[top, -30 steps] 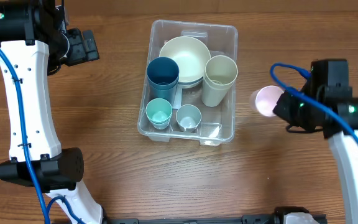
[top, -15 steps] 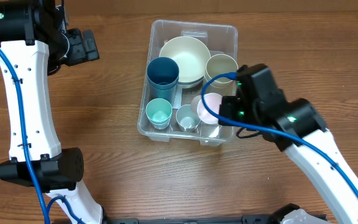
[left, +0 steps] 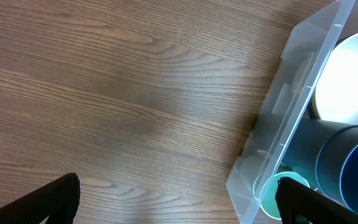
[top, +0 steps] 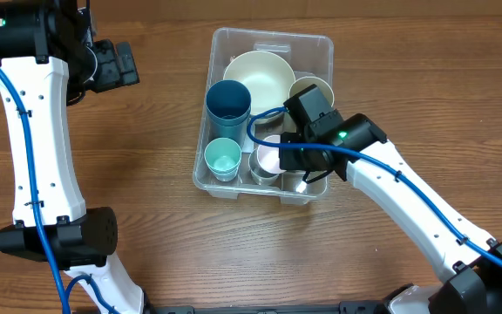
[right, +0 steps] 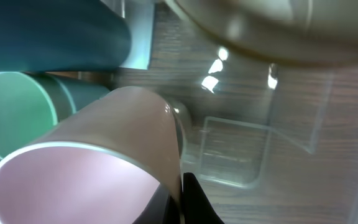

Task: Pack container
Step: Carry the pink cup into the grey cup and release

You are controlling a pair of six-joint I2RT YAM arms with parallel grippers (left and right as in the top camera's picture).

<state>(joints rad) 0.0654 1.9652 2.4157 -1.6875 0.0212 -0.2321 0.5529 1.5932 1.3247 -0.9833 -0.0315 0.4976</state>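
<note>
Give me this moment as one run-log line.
right gripper: shut on pink cup, inside container | left gripper: open, over table | step: cup placement

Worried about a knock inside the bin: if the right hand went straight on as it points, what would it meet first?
Probably the small grey-blue cup, just beyond the pink cup it holds; depth is unclear, so it could be the container floor instead.
</note>
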